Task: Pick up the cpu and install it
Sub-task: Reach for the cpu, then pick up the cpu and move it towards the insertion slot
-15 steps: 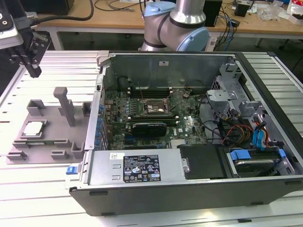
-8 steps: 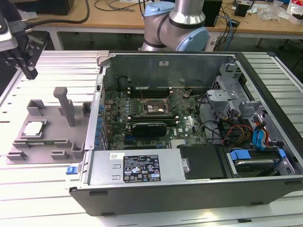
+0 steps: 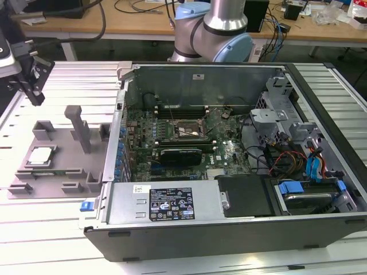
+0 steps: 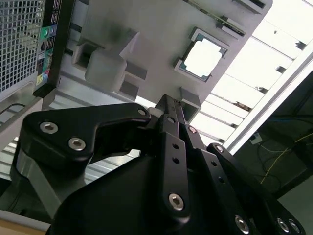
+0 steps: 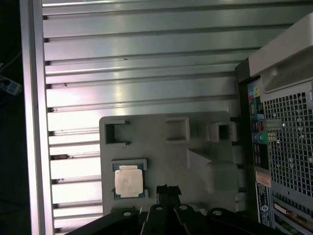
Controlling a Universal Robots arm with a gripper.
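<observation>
Finding: the cpu lies flat in a walled recess of the grey fixture plate, at 9 o'clock of the computer case in the exterior view, evidently kept located for pickup. The gripper hangs at 12 o'clock of the chip, well apart, its fingertips closed together and holding nothing.

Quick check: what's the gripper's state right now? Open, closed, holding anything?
Gripper: closed, holding nothing. The cpu lies apart from it, in the grey fixture.
</observation>
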